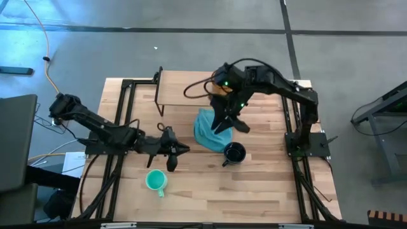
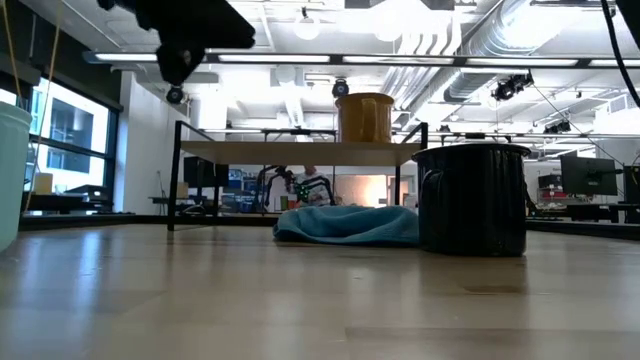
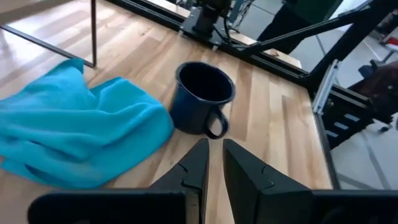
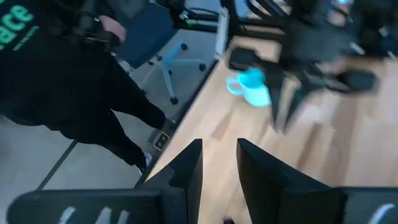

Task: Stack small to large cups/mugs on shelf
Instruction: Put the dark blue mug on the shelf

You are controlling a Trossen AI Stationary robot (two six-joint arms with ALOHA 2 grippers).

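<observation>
Landmark: the blue cloth (image 1: 208, 129) mid-table. Well left of it and nearer the front edge stands the teal mug (image 1: 155, 181). The left gripper (image 1: 182, 149) hovers just left of the cloth, fingers nearly pressed together, holding nothing. The right gripper (image 1: 230, 124) hangs over the cloth, narrowly spread, empty. The amber mug (image 2: 364, 118) sits on the shelf (image 1: 184, 87) behind the cloth; the navy mug (image 1: 234, 153) stands just right-front of it
</observation>
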